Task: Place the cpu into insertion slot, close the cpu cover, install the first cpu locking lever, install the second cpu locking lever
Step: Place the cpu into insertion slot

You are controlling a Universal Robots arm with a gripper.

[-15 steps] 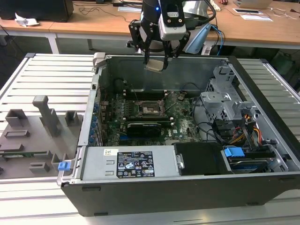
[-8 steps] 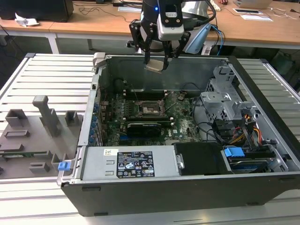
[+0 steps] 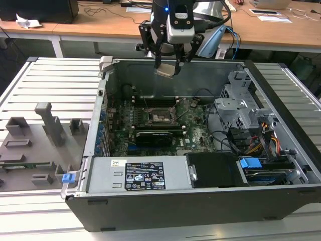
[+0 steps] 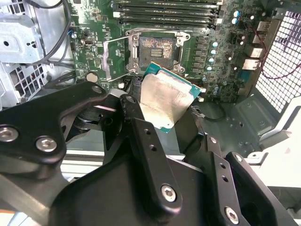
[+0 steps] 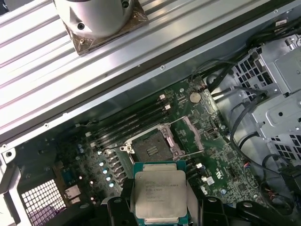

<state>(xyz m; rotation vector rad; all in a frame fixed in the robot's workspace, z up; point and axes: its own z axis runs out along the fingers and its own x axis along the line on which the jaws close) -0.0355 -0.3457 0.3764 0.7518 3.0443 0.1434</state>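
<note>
My gripper (image 3: pixel 168 64) hangs above the back of the open computer case and is shut on the cpu (image 3: pixel 167 70), a flat square chip with a dull silver top. Both wrist views show the cpu (image 4: pixel 167 99) (image 5: pixel 160 193) pinched by its edges between the black fingers, well above the board. On the green motherboard below, the insertion slot (image 3: pixel 159 116) (image 4: pixel 157 47) (image 5: pixel 150 148) lies open and bare. The cpu cover (image 4: pixel 115 57) (image 5: pixel 190 134), a thin metal frame, stands swung up beside the slot. A thin wire lever (image 5: pixel 188 153) lies along the socket's edge.
A long black card (image 3: pixel 158 135) sits in front of the slot, with memory slots (image 4: pixel 164 12) behind it. The power supply (image 3: pixel 135 173) fills the case front and a metal drive cage (image 3: pixel 241 108) stands at the exterior view's right. A grey fixture tray (image 3: pixel 35 145) lies outside the case.
</note>
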